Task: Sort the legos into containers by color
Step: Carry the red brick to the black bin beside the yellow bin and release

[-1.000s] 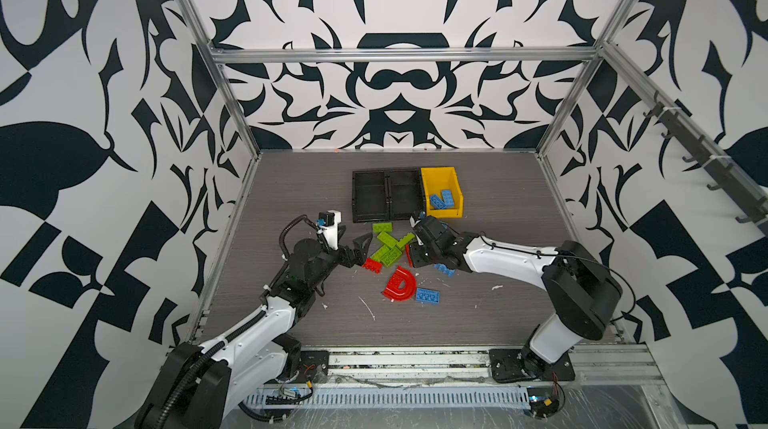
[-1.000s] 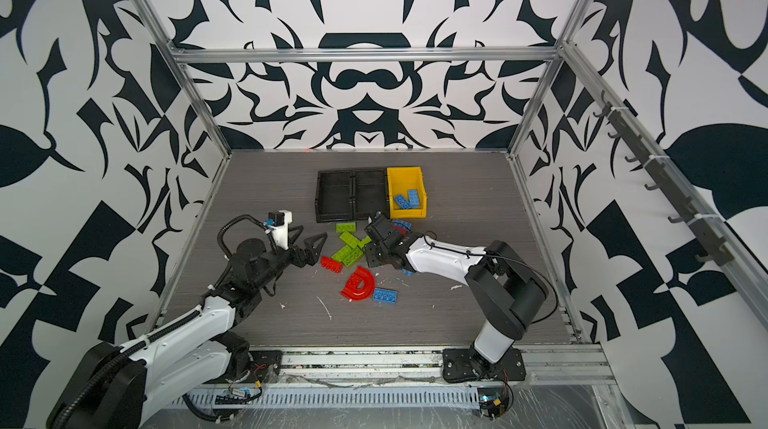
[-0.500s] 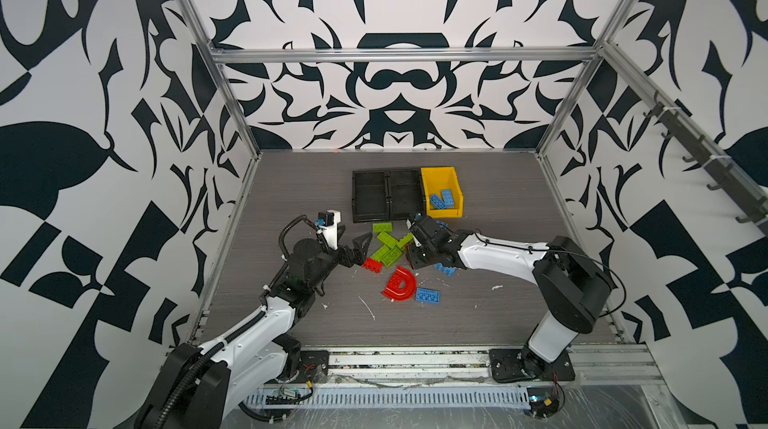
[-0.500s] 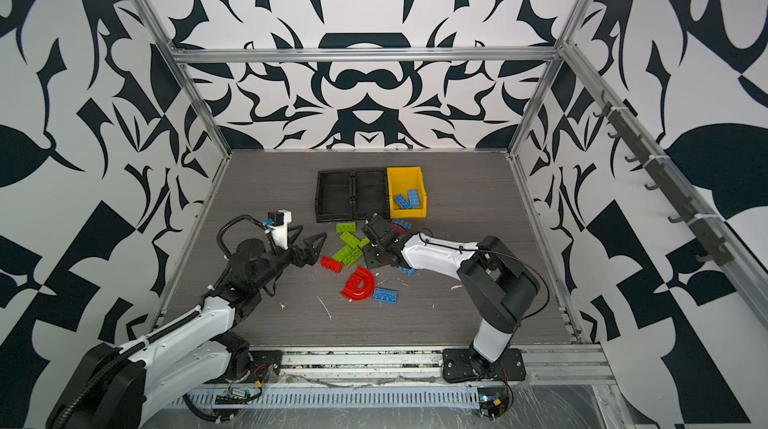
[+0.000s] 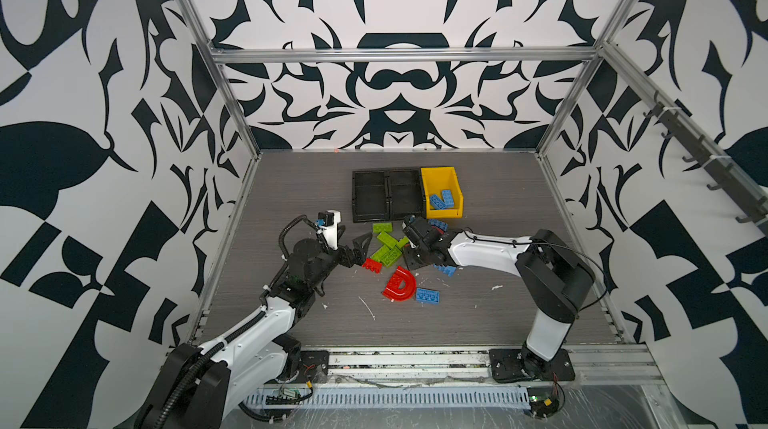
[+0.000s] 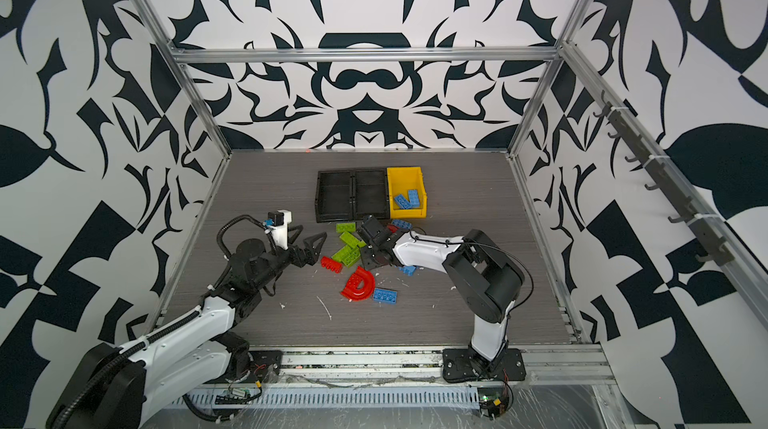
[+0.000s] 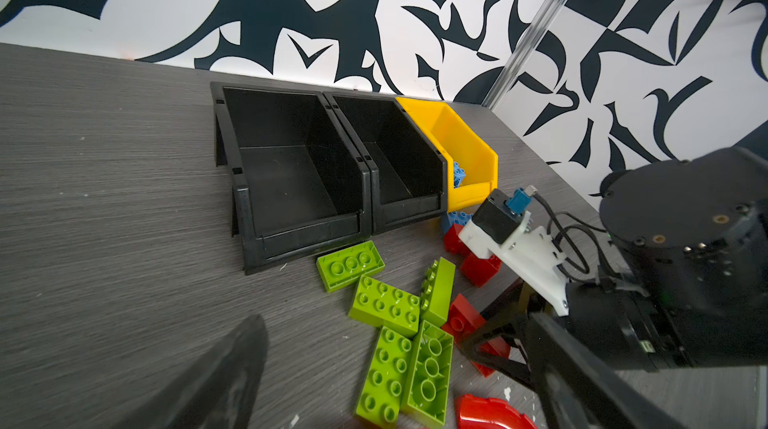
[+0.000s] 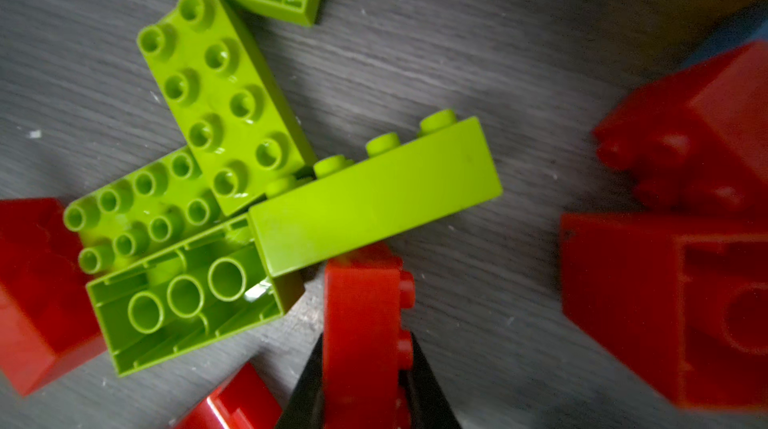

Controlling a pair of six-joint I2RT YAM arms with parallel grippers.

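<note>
**Jaws pinching a red brick; lift not yet begun**

Between its black fingers [image 8: 428,400] the right gripper [image 8: 365,341] is pinching a red brick [image 8: 361,298], low in the pile at the middle of the tabletop. The green bricks [image 8: 232,123] are lying just beside it. Compared with a second ago, the right arm's elbow is sitting further in toward the pile, while the gripper itself is barely shifting. The left gripper [image 5: 358,251] is waiting with its jaws spread wide, holding nothing, near a small red brick [image 5: 372,265]. Toward the far edge, the two black bins [image 5: 370,198] are standing empty beside the yellow bin [image 5: 441,172], which is holding blue bricks [image 5: 441,199]. Judging by this, red is getting its first pick and is probably heading for a black bin. The red arch [image 5: 400,284] and a loose blue brick [image 5: 427,295] are waiting too.
</note>
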